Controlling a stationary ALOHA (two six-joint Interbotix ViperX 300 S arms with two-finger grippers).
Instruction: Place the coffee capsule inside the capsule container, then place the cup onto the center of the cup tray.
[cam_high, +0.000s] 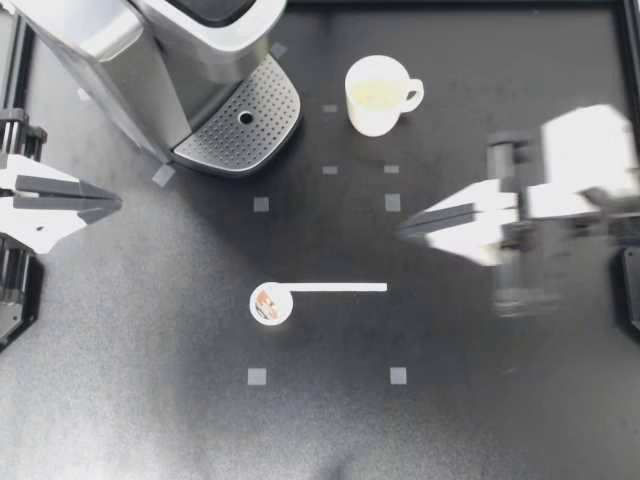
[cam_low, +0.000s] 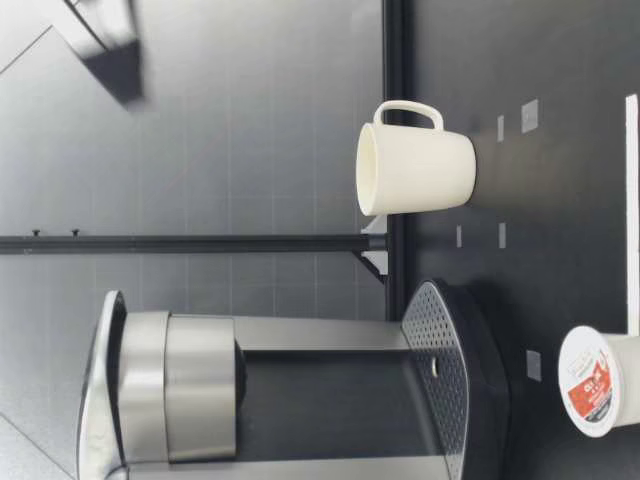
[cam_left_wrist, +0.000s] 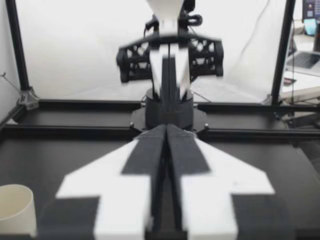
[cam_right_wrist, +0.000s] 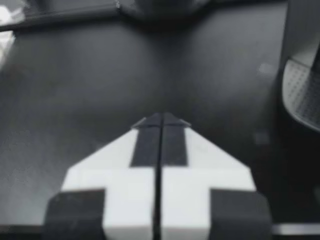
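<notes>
The coffee capsule stands on the black table, its printed foil lid facing the low camera. A white cup stands upright beside the coffee machine, apart from the perforated cup tray. My left gripper hovers shut and empty at the table's left side. My right gripper is blurred, shut and empty, right of the capsule. In the left wrist view the fingers press together, and the other arm's gripper faces them. The right wrist view shows shut fingers over bare table.
A white strip lies flat, running right from the capsule. Small grey tape squares mark the table. The cup tray lies ahead and to one side of my right gripper. A cream-white round thing sits at the left edge of the left wrist view, cut off.
</notes>
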